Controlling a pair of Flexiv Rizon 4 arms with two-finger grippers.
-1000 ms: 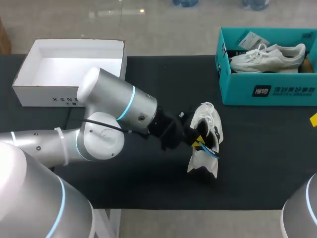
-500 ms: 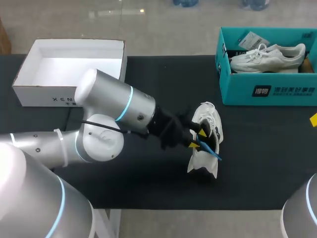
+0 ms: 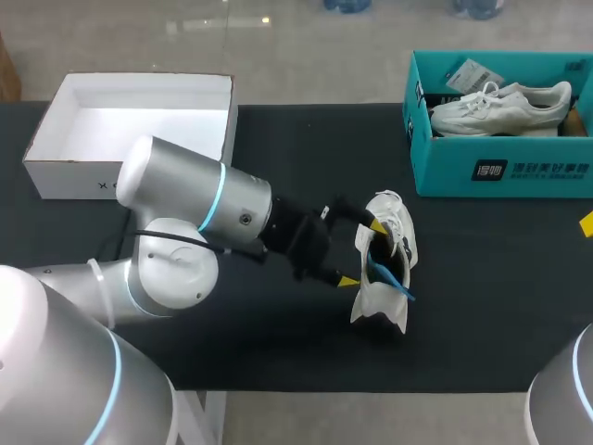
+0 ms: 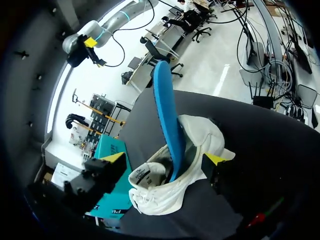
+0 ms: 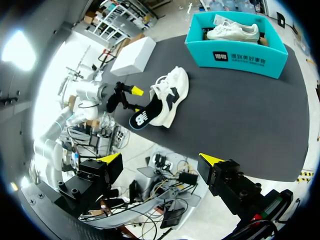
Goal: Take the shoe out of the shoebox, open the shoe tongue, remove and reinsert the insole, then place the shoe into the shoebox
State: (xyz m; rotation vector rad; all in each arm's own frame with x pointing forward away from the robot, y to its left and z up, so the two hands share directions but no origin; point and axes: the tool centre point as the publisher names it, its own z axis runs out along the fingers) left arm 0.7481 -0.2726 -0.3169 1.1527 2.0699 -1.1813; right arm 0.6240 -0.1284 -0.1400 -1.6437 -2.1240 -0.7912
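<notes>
Left gripper (image 3: 361, 252) spread; insole (image 3: 390, 277) in shoe (image 3: 397, 225)

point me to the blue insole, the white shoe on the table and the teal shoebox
blue insole (image 4: 167, 115), left wrist view, the part sticking up out of the shoe
white shoe (image 3: 378, 308), head view, its white fabric at the near end
teal shoebox (image 3: 445, 171), head view, its front wall
</notes>
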